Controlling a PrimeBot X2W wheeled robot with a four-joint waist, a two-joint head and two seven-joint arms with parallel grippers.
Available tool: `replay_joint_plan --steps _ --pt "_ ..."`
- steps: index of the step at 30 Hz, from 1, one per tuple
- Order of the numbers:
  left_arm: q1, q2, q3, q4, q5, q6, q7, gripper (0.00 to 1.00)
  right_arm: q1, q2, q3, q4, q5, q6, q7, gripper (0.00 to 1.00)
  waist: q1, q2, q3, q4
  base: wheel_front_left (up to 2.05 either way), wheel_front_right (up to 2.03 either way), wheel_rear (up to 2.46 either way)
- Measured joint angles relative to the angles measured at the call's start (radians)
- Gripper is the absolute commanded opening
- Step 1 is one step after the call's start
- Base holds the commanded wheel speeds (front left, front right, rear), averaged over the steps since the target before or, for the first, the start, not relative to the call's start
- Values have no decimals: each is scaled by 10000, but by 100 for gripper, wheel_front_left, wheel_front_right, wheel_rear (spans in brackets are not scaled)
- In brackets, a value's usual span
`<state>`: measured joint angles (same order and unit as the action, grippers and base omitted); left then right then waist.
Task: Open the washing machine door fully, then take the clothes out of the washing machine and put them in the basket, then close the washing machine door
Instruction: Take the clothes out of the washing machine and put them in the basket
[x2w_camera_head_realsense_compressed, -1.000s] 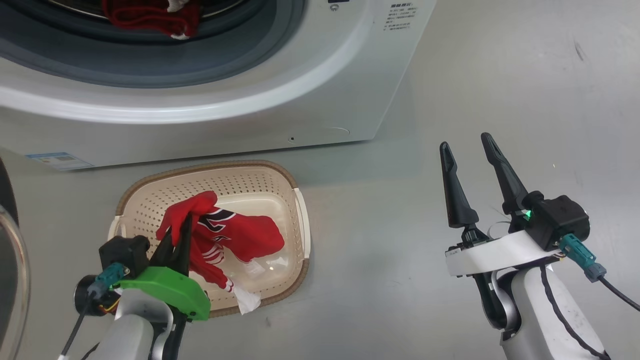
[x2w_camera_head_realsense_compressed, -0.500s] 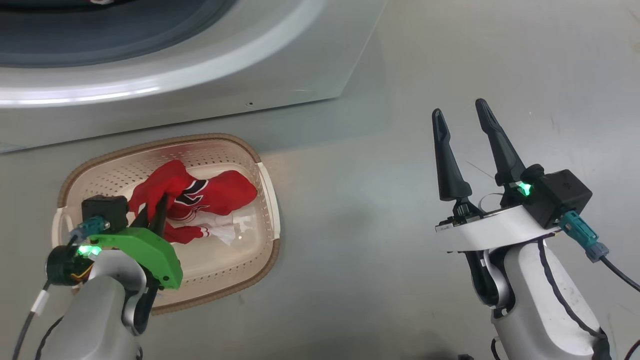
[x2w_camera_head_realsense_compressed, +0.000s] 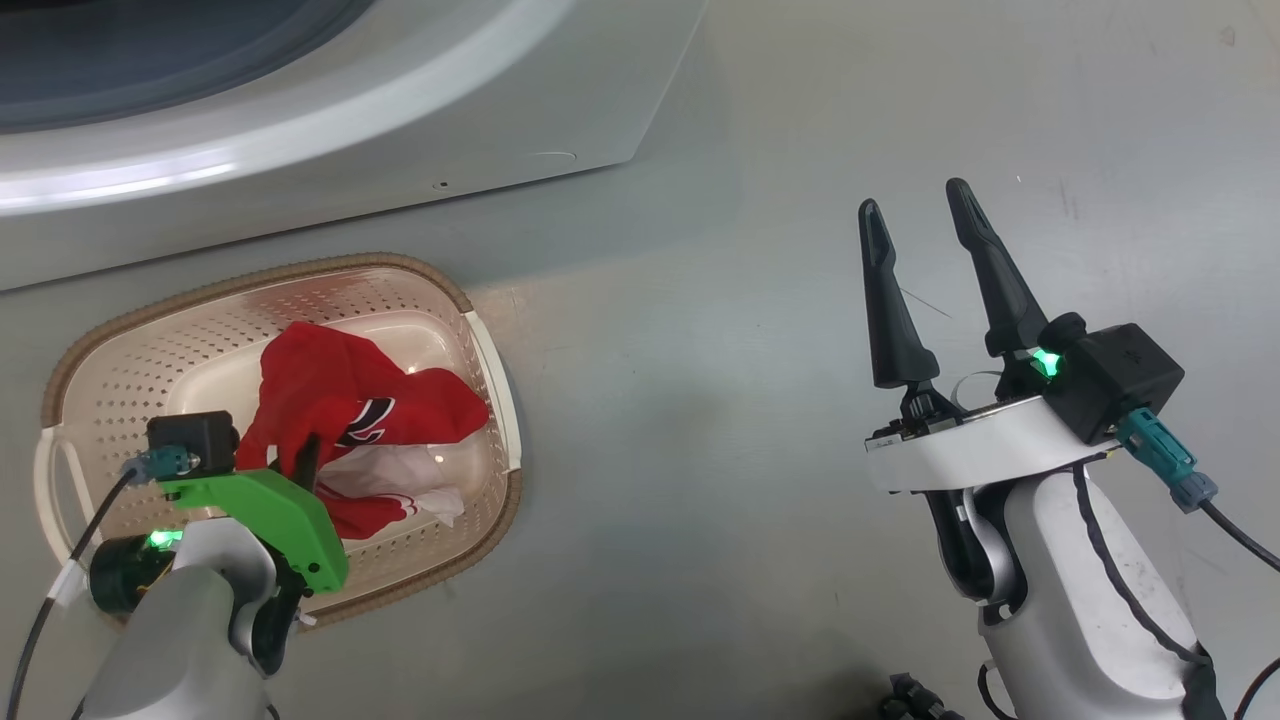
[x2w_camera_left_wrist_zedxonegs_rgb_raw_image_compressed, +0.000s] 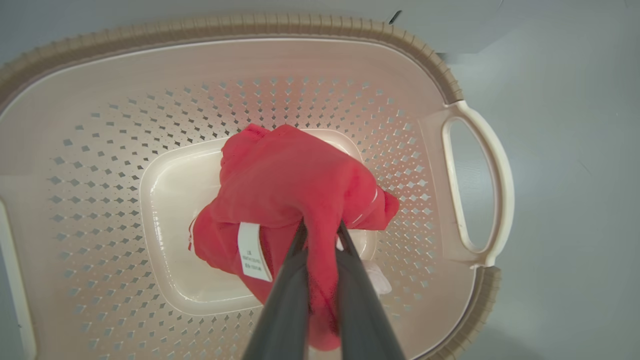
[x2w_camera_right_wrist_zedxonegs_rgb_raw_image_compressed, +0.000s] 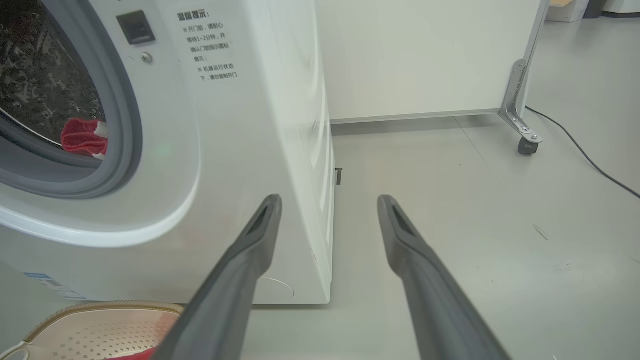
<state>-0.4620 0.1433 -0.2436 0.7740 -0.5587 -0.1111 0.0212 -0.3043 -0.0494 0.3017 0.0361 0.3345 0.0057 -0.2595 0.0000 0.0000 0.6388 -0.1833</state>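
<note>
Left gripper (x2w_camera_left_wrist_zedxonegs_rgb_raw_image_compressed: 322, 231) jaws pinch a fold of the clothes (x2w_camera_left_wrist_zedxonegs_rgb_raw_image_compressed: 285, 175), bunched in the middle of the basket (x2w_camera_left_wrist_zedxonegs_rgb_raw_image_compressed: 452, 90), its walls clear all round. Right gripper (x2w_camera_head_realsense_compressed: 914, 200) jaws are spread over open floor (x2w_camera_head_realsense_compressed: 700, 420). The garment sits lower than a second ago.

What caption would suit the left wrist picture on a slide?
Left gripper pinching the red clothes inside the cream basket.

head: down on basket (x2w_camera_head_realsense_compressed: 300, 268) | left wrist: close above it | right wrist: low, level
</note>
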Motion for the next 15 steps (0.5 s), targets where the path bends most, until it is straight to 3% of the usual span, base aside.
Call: replay_joint_plan --steps 1,15 --pt "-23 -21 36 105 -67 0 0 100 -2 0 10 2 0 -2 0 100 0 0 -2 2 0 0 0" --pt "-737 -130 351 943 -265 -8 -765 100 -48 -2 31 63 15 -94 0 100 0 0 -141 110 0 0 0"
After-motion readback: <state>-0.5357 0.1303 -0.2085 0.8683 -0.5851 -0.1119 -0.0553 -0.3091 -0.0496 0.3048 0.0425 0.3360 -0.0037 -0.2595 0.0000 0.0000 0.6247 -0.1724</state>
